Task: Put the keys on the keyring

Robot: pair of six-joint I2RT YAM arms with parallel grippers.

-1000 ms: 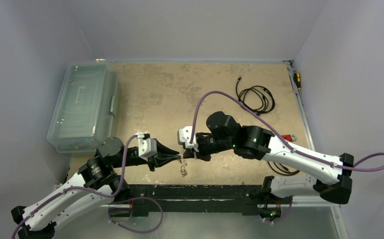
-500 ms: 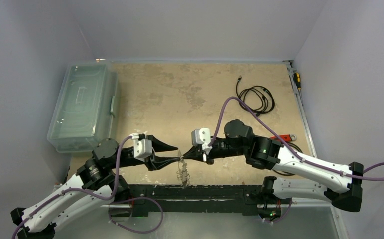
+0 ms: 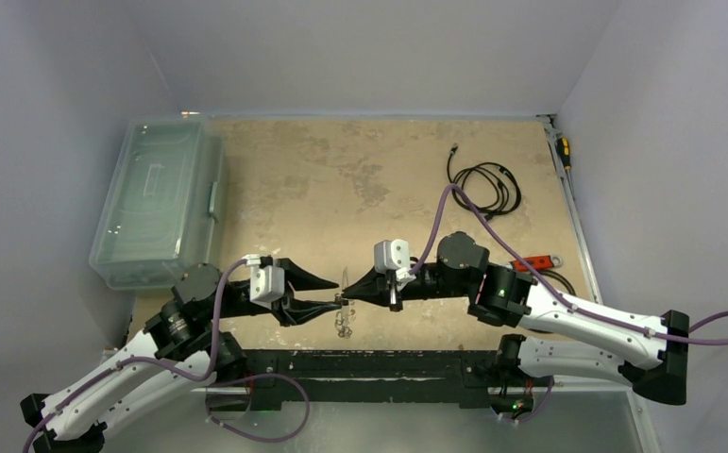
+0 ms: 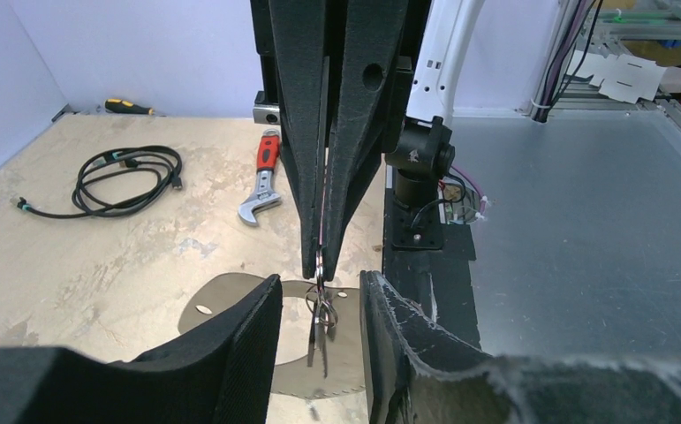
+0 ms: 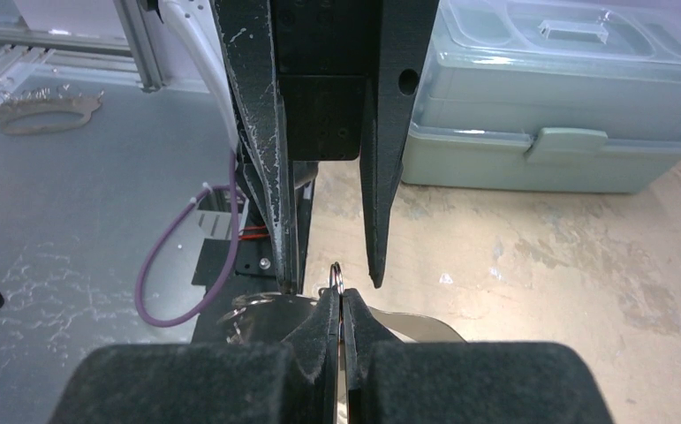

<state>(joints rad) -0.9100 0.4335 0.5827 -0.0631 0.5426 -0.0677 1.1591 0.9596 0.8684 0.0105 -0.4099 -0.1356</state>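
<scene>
My right gripper (image 5: 342, 296) is shut on the keyring (image 5: 336, 272), a small wire ring whose top sticks out above the pinched fingertips. In the left wrist view the keyring (image 4: 321, 272) hangs from the right gripper (image 4: 319, 256), and thin silver keys (image 4: 321, 340) dangle from it above the table. My left gripper (image 4: 319, 283) is open, one finger on each side of the dangling keys, touching neither. From above, both grippers meet near the table's front edge: left gripper (image 3: 337, 293), right gripper (image 3: 352, 297), keys (image 3: 344, 324) below them.
A flat silvery crescent plate (image 4: 222, 318) with holes hangs from the keyring between the grippers. A red-handled wrench (image 3: 534, 262) lies at the right, a coiled black cable (image 3: 487, 184) behind it, a screwdriver (image 3: 564, 146) at the far right edge. A clear lidded box (image 3: 157, 198) stands at the left.
My left gripper has opened and drawn back slightly to the left. The right arm has shifted to the right while its fingers stay shut on the ring, keys still hanging.
</scene>
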